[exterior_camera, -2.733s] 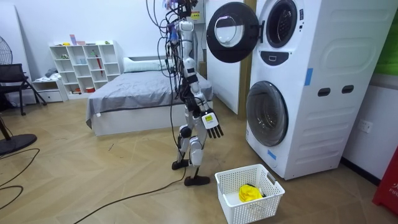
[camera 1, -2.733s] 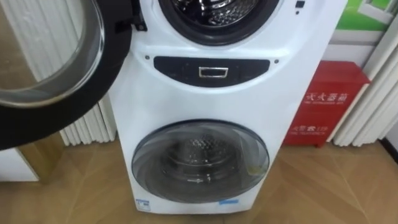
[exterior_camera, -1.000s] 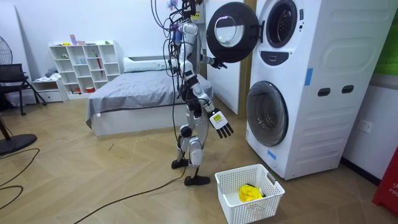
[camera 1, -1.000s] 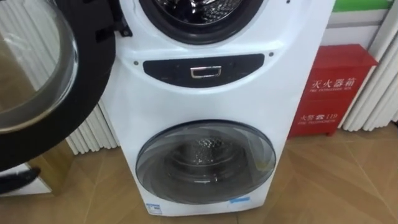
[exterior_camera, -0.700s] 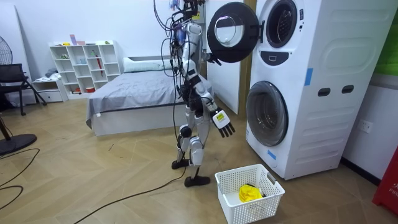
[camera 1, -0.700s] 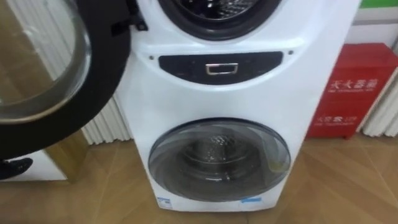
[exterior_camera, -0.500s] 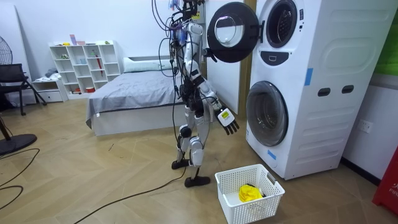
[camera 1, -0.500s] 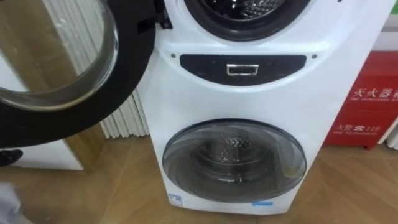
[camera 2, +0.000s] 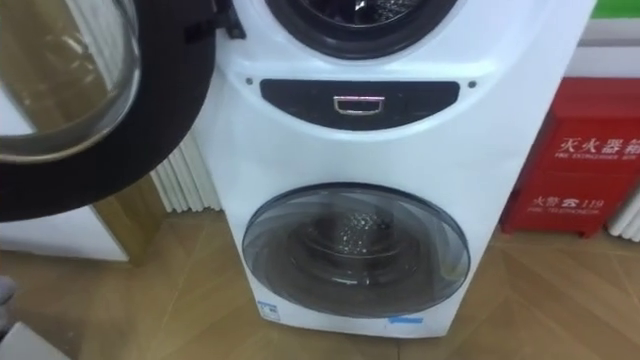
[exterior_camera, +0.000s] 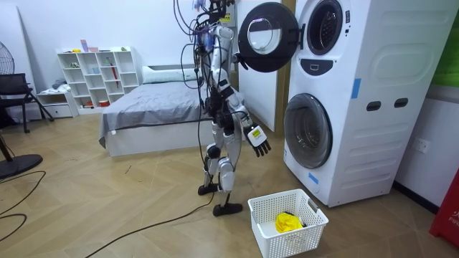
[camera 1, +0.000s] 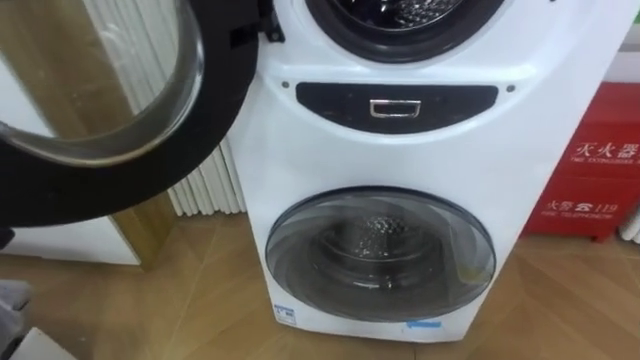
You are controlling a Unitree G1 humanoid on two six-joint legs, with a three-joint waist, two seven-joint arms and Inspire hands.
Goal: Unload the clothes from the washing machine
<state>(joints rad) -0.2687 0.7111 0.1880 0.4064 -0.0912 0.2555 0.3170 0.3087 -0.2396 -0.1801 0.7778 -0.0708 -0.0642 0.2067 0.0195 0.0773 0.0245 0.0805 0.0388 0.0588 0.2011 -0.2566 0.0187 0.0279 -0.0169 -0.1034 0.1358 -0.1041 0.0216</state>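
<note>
Before washing machine (camera 1: pixel 400 150), door (camera 1: pixel 225 90) open, lettered red cabinet (camera 1: pixel 600 150) beside

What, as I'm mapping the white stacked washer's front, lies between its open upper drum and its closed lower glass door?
A dark oval control panel with a small rectangular display at its middle; both eye views show it.

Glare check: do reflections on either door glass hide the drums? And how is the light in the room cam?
Left eye view: the open upper door has clear glass, wood panel and white ribs showing through it; the lower door carries a pale sheen, but the drum behind it can be made out. Right eye view: the same. Room view: soft, even light, a bright highlight on the upper door's glass, a faint shadow by the basket.
</note>
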